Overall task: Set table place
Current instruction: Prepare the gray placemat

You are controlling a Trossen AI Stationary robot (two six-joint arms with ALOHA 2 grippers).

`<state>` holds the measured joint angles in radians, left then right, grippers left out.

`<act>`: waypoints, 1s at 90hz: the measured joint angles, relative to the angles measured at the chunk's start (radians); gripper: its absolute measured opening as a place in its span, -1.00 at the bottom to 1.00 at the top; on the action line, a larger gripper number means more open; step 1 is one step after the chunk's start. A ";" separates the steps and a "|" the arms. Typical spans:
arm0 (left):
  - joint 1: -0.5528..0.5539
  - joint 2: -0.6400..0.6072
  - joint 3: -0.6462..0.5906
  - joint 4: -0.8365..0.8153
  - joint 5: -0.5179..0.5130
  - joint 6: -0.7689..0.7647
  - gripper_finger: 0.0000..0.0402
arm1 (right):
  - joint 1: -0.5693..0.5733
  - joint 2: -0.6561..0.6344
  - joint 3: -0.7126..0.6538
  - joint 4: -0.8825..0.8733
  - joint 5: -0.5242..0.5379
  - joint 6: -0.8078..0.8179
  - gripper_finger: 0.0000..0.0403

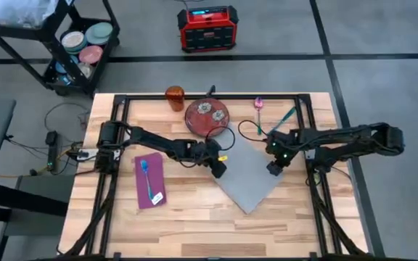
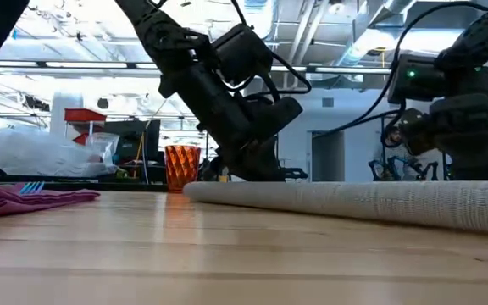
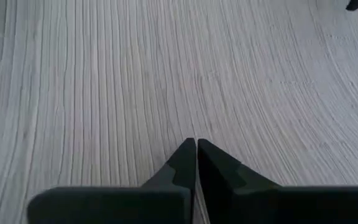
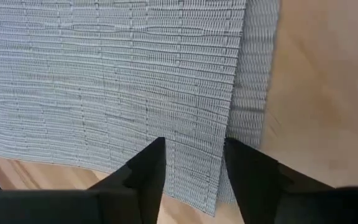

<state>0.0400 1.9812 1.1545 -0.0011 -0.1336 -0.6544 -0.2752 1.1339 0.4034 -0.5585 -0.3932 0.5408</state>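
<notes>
1. No readable writing is showing on anything.
2. One grey placemat is lying skewed at the table's middle.
3. Left gripper is on top of the placemat, in from its edge, fingers pressed together.
4. Right gripper, spread, is straddling its right edge.
5. One plate, one cup are sitting behind the placemat; one napkin is lying left of it.

Tabletop: light wood planks, black frame. Placemat: grey, fine ribbed weave. Plate: red, pale flower-like pattern. Cup: orange, translucent, faceted in the low view. Napkin: purple, with a blue utensil on it. Further utensils: pink, teal. Both arms' fingers: black.
</notes>
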 joint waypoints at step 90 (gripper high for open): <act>0.074 0.095 0.105 0.010 0.086 -0.005 -1.00 | 0.046 0.234 0.157 0.207 -0.187 -0.105 -1.00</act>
<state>0.1139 2.0766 1.2594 0.0087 -0.0479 -0.6591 -0.2296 1.3683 0.5607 -0.3515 -0.5802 0.4356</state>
